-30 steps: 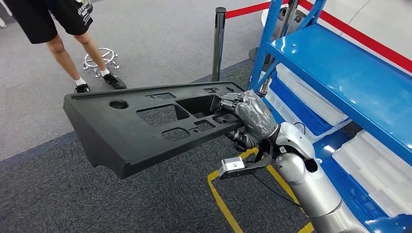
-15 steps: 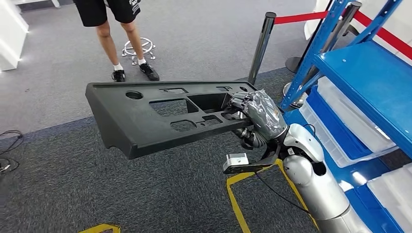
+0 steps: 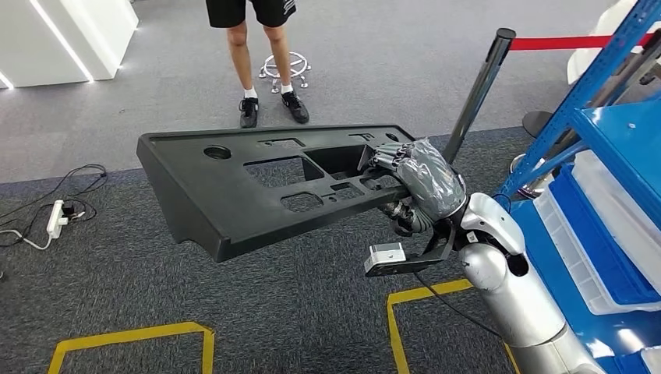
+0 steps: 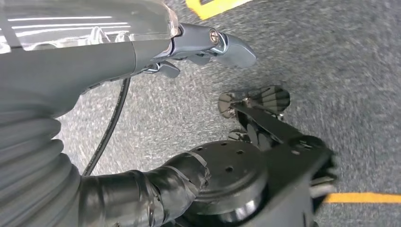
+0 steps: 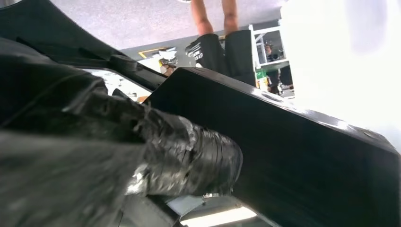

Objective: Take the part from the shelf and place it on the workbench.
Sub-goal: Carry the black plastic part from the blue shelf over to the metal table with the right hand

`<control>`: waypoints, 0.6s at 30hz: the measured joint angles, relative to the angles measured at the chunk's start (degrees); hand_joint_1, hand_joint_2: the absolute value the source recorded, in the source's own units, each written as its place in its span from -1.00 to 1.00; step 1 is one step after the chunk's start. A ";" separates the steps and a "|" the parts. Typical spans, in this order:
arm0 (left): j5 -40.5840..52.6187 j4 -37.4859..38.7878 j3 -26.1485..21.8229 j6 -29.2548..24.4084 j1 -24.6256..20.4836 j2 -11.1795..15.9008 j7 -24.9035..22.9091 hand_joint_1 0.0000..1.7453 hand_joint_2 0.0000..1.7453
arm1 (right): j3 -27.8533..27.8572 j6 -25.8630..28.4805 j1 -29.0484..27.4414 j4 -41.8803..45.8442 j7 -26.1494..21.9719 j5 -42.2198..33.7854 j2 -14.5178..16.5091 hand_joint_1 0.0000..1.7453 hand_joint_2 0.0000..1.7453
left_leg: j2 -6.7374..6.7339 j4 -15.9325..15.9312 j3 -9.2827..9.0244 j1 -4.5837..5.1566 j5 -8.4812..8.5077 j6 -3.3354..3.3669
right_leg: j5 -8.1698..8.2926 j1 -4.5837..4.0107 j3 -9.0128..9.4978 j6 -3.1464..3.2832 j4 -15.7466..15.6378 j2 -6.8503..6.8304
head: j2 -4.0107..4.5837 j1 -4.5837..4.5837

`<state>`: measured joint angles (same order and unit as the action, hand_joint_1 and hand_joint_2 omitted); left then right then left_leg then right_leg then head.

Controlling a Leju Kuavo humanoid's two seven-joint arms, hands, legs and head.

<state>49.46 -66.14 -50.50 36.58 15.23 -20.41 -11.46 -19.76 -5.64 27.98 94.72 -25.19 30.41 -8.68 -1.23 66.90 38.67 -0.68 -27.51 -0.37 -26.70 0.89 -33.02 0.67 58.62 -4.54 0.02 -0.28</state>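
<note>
My right hand [image 3: 417,187] grips the black plastic panel [image 3: 265,183] by one end, cantilevered over carpet. I'd keep it level while turning. Left hand [image 4: 208,45] hangs empty, fingers apart.

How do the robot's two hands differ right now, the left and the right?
The right hand is raised and grips the black part at one end; the left hand holds nothing and hangs over grey carpet. The right hand's fingers curl into the part's cut-outs; the left hand's fingers lie loose. Both have grey covers.
</note>
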 joint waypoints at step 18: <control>4.57 0.24 -4.38 2.95 -1.17 -0.35 1.98 -1.00 1.00 | -0.32 0.06 1.10 -1.58 -0.16 0.01 -0.31 1.00 -1.00 | 8.06 -7.93 -3.48 0.68 3.09 2.78 | -0.11 0.32 -0.71 -1.56 1.33 9.45 | 0.00 0.16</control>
<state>54.03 -65.90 -54.88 39.53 14.06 -20.76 -9.48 -20.08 -5.58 29.07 93.14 -25.35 30.42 -8.98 6.83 58.97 35.19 0.00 -24.42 2.41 -26.81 1.21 -33.73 -0.89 59.96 4.91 0.02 -0.13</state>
